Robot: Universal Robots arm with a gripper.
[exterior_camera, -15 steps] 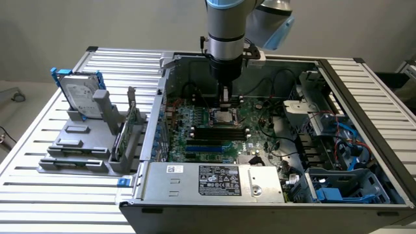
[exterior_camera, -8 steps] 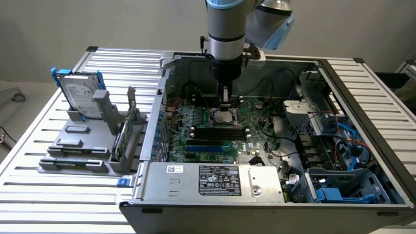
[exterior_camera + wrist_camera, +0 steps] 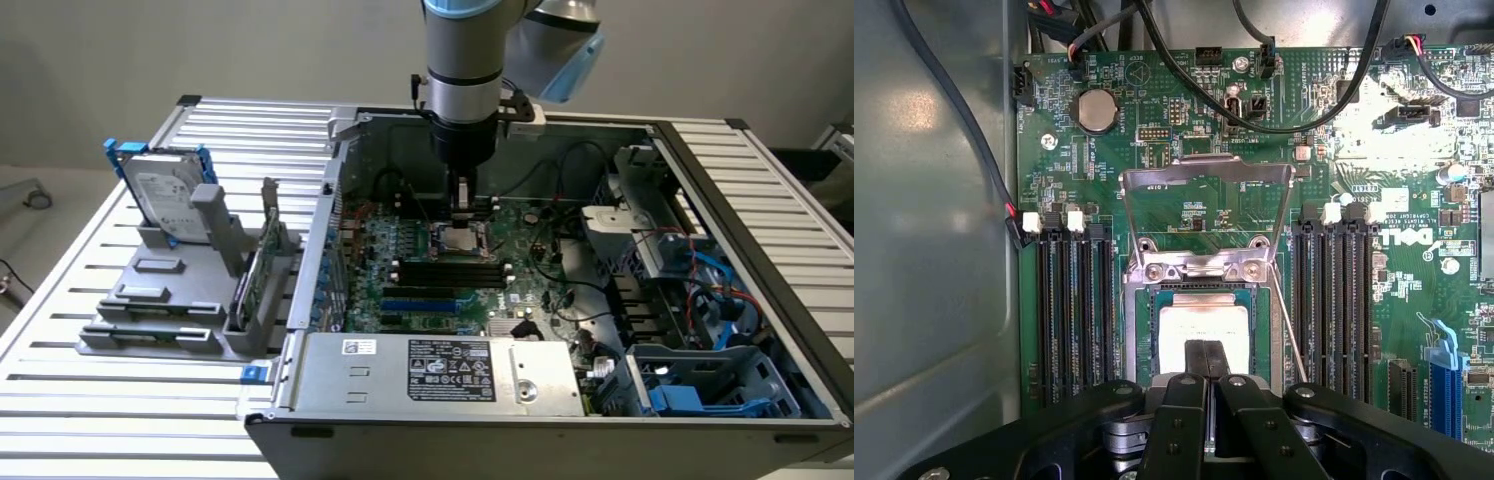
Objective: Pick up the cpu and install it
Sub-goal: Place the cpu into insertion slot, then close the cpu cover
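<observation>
Grey arm upright, wrist pointing straight down, pincer closed, fingers pressed together

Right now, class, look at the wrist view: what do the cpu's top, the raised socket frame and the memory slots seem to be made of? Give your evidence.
cpu: likely a metal lid, dull silver-grey, with soft matte glare.
socket frame: probably bare steel; it is thin and bright, with sharp reflections.
memory slots: seemingly moulded black plastic, matte, with white clips at their ends.
</observation>
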